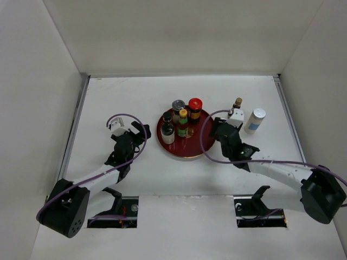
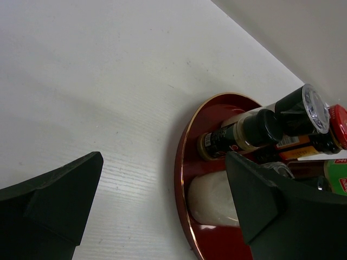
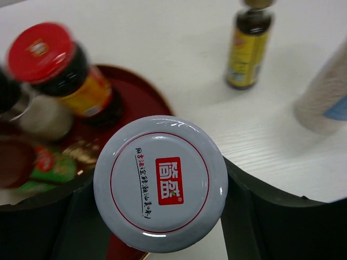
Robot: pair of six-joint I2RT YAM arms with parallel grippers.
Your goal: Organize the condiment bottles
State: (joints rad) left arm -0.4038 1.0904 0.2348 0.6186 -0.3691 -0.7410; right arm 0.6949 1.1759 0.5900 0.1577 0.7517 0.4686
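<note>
Top view, clock bearings taken from the round red tray [image 1: 201,147], 12 o'clock being the far wall.

- Right gripper [image 1: 218,130] is hanging over the tray's 3 o'clock rim. In the right wrist view its fingers [image 3: 255,211] are pressing both sides of a white-lidded jar [image 3: 160,181], the claw clamped on it. The lid is carrying a red square label with Chinese characters. The jar's body is hidden under its own lid, so I cannot tell whether it is resting on anything.
- Left gripper [image 1: 136,136] is sitting off the tray at 9 o'clock, apart from the rim. In the left wrist view its fingers [image 2: 54,206] are spread wide with white table [image 2: 108,81] and the tray's rim showing between them.
- Four bottles are standing upright on the tray:
  - The silver-capped shaker [image 1: 178,105] is at 11 o'clock.
  - The red-lidded jar [image 1: 195,108] is at 1 o'clock, just beside the shaker.
  - The yellow-capped green bottle [image 1: 183,122] is near the centre.
  - The black-capped bottle [image 1: 167,129] is at 9 o'clock, its lower half white.
- Off the tray at 2 o'clock, a small brown bottle [image 1: 237,106] with a tan stopper and yellow label is standing on the table, just past the right gripper.
- At that bottle's 4 o'clock a white bottle [image 1: 255,120] with a blue patch is standing upright, near it but not touching.
- The right wrist view is showing the red-lidded jar [image 3: 59,76] at the held lid's 10 o'clock and the small brown bottle [image 3: 248,49] at its 1 o'clock, both blurred.
</note>
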